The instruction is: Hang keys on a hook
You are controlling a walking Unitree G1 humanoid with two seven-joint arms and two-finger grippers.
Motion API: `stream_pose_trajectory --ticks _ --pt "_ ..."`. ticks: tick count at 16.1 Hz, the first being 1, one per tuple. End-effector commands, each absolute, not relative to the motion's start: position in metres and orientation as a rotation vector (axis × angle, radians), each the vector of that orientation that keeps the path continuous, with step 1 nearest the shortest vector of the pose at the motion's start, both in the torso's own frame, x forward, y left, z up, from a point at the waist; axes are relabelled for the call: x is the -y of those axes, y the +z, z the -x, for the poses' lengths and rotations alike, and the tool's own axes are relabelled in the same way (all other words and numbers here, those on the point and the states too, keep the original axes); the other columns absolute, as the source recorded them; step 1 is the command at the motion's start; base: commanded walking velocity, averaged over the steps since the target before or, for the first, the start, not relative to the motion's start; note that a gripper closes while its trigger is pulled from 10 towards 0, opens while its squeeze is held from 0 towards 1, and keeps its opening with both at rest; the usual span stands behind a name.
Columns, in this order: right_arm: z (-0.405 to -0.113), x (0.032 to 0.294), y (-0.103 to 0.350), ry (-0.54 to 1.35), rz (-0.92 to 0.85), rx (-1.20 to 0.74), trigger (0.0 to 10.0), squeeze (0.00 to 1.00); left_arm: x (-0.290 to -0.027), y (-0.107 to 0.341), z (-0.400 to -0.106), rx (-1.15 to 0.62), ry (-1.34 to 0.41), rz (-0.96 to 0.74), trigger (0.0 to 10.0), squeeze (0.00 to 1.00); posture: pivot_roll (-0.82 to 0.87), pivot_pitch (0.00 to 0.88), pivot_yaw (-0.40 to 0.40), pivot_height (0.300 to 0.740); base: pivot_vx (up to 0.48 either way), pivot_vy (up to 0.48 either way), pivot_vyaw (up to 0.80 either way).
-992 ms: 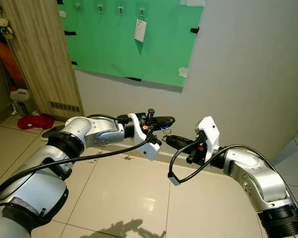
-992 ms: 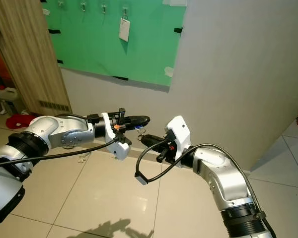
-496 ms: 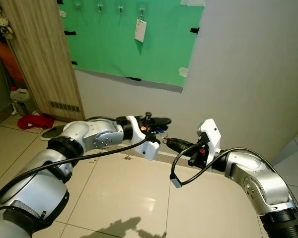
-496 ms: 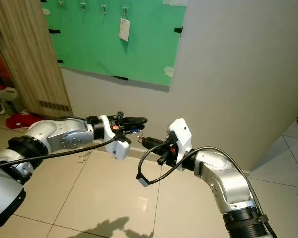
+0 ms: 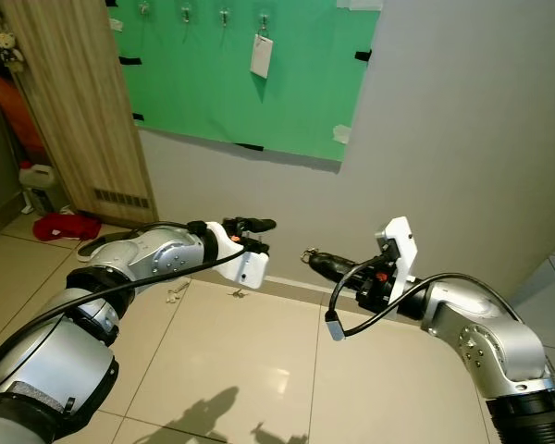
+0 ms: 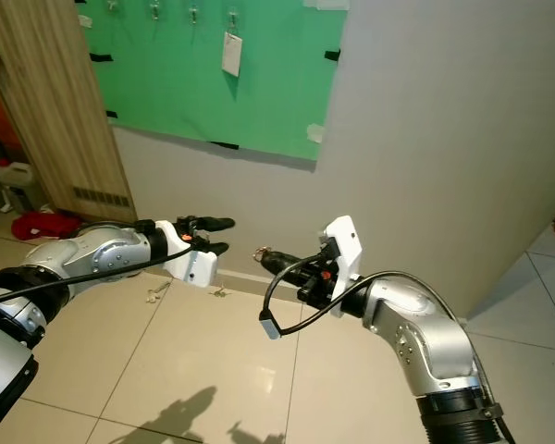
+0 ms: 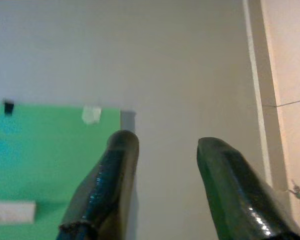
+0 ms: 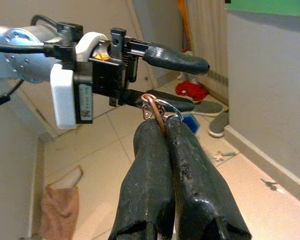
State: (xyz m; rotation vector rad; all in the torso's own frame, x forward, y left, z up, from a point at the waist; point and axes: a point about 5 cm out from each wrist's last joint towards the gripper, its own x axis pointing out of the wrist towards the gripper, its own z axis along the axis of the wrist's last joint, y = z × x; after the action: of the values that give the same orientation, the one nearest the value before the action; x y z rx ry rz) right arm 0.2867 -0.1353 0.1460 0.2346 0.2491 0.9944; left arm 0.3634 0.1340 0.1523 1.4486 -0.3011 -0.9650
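My right gripper (image 5: 312, 257) is held out at waist height in front of the grey wall, shut on a key ring (image 8: 159, 106) that sticks up between its fingertips, with a blue tag (image 8: 190, 123) behind it. Off to its left, my left gripper (image 5: 266, 234) is open with nothing between its fingers (image 7: 115, 165). A gap separates the two grippers. High on the wall hangs a green board (image 5: 250, 92) with a row of small hooks (image 5: 224, 16). A white tag (image 5: 261, 55) hangs from the rightmost hook.
A wooden panel (image 5: 74, 102) stands at the left, with a white jug (image 5: 39, 180) and a red cloth (image 5: 65, 227) at its foot. Small bits (image 5: 176, 294) lie on the tiled floor by the baseboard. The grey wall (image 5: 462, 139) is close ahead.
My left gripper has let go of the keys, opened and drawn back to the left. The right gripper keeps the key ring and has shifted slightly right.
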Motion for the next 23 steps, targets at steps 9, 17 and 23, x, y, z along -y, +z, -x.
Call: stream_pose_trajectory --ticks 9,17,23 --pt "-0.305 0.114 0.118 0.595 -0.532 -0.257 0.0 0.00 -0.147 0.090 -0.345 -0.067 -0.331 0.115 10.0 0.00 -0.07 0.000 -0.035 0.740 0.000 0.000 0.00" --pt "-0.319 0.137 0.065 -0.010 -0.950 -0.425 0.0 0.00 -0.127 0.082 -0.323 -0.151 -0.235 0.215 10.0 0.00 -0.04 0.000 -0.031 0.740 0.000 0.000 0.00" --pt "-0.321 0.117 0.077 0.173 -0.823 -0.456 0.0 0.00 -0.134 0.097 -0.321 -0.109 -0.189 0.250 10.0 0.00 -0.05 0.000 -0.021 0.740 0.099 0.124 0.00"
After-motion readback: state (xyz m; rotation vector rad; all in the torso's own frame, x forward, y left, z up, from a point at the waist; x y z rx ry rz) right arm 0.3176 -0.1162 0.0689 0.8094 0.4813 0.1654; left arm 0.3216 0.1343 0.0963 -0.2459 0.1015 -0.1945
